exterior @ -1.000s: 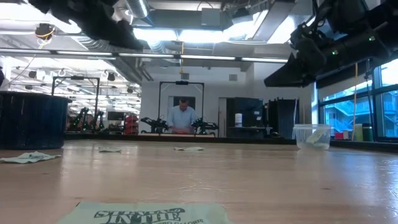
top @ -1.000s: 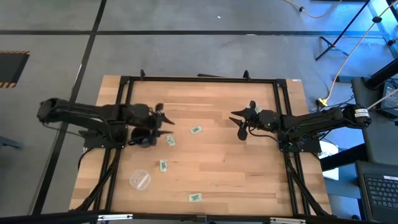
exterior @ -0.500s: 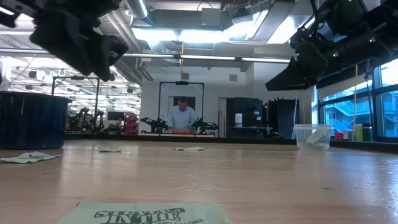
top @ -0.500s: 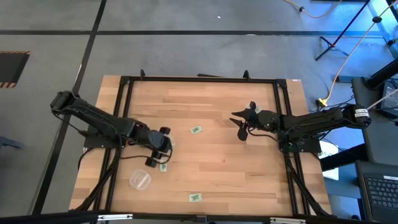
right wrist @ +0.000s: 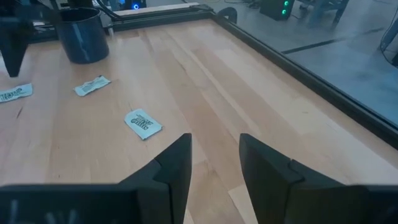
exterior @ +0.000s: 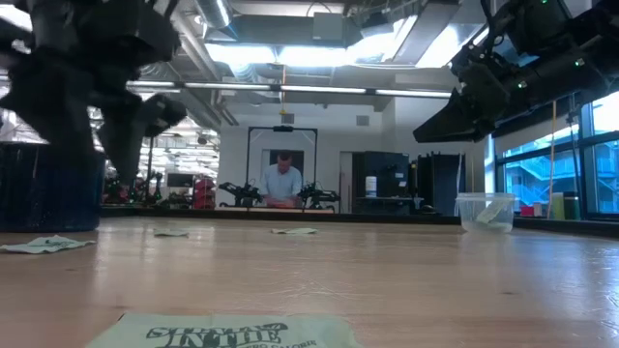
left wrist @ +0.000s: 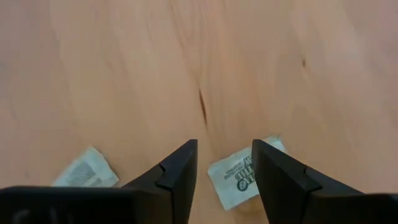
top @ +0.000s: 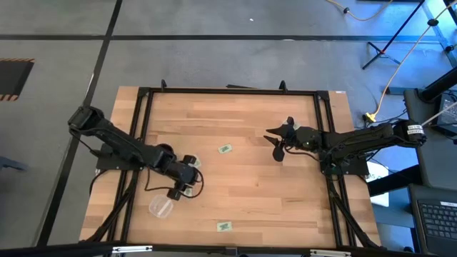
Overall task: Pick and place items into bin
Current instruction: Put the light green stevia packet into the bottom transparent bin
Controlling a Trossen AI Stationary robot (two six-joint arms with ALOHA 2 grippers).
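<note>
Pale wooden table (top: 250, 185) — I see my left gripper (left wrist: 224, 163) spread above a small pale-green flat packet (left wrist: 244, 174); right gripper (right wrist: 214, 155) spread, waiting mid-table.

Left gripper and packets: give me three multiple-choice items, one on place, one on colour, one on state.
1. Where is the left gripper?
A) over a packet, left of centre
B) inside the black cup
C) at the right edge

2. What colour is the packet?
A) red
B) pale green
C) black

3. How do the left gripper's jaws stand?
A) shut on a packet
B) shut, empty
C) open

Answers:
1. A: the left wrist view shows the packet just past the jaws.
2. B: the high view shows the pale green.
3. C: bare wood shows between them.
</note>
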